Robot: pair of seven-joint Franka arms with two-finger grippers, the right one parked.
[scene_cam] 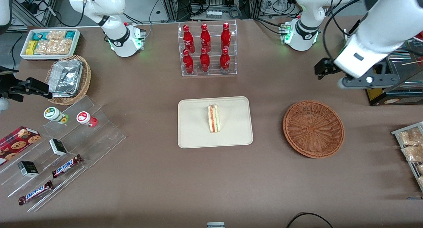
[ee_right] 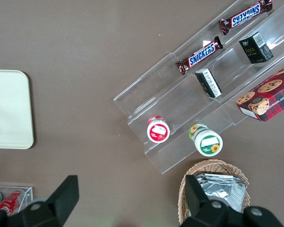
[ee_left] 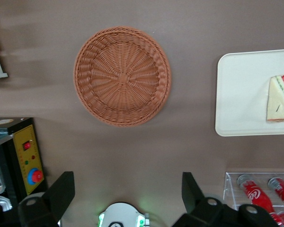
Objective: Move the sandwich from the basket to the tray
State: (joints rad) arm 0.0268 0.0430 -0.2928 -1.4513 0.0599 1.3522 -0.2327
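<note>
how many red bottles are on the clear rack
6 red bottles on the clear rack: three on the upper step, three on the lower, farther from the front camera than the tray. None look hidden.

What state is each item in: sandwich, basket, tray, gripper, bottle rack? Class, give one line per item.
sandwich: lying on the tray, filling side showing.
basket: empty, upright on the table.
tray: flat on the table, holding only the sandwich.
gripper: open, holding nothing, raised above the table near the basket.
bottle rack: upright, holding six red bottles.
</note>
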